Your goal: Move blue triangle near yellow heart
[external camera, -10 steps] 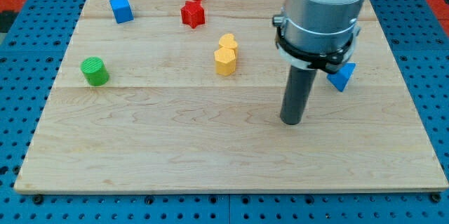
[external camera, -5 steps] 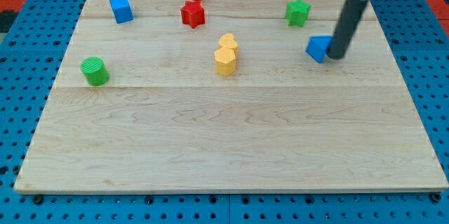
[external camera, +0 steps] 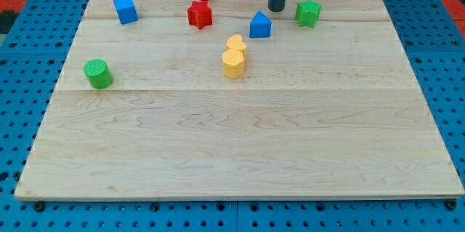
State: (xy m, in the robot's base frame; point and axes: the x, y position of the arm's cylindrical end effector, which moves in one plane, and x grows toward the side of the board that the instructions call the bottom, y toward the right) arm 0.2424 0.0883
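near yellow heart (external camera: 235, 43): blue triangle (external camera: 260, 25), upright, apex up.

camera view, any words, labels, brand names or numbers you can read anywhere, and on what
None: no word, label, brand, number or sign shows in the camera view.
The wooden board carries only its grain.
The blue pegboard under it shows only holes.
The blocks are plain: blue triangle, yellow heart, green star and the rest.
The rod above my tip is bare and dark.
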